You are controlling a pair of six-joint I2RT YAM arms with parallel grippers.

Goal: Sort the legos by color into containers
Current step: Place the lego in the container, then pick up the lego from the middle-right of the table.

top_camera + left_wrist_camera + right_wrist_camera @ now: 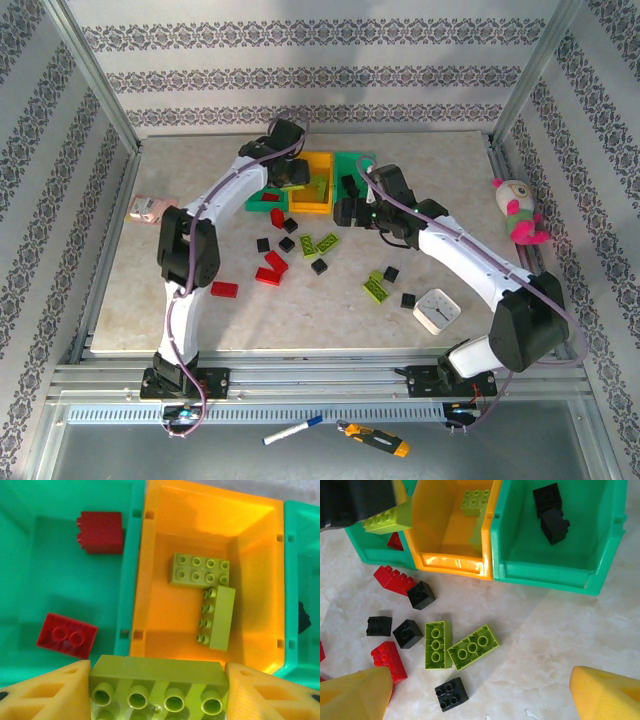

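From above, we see the orange bin (312, 185) flanked by two green bins (263, 200) (352, 163) on the bench (320, 320).

Left wrist: the left end effector (157, 695) grips a lime lego (157, 672) at the orange bin's near rim. Inside lie two lime legos (201, 570) (217, 617), and in the green bin left of it two red legos (100, 531) (66, 635).

Right wrist: the right end effector (480, 695) spreads open. Right of the orange bin, two black legos (547, 497) (555, 525) sit binned.

Bare table (560, 645) lay open at lower right of the right wrist view; loose legos (438, 644) crowded its left, the containers (545, 572) walled the top
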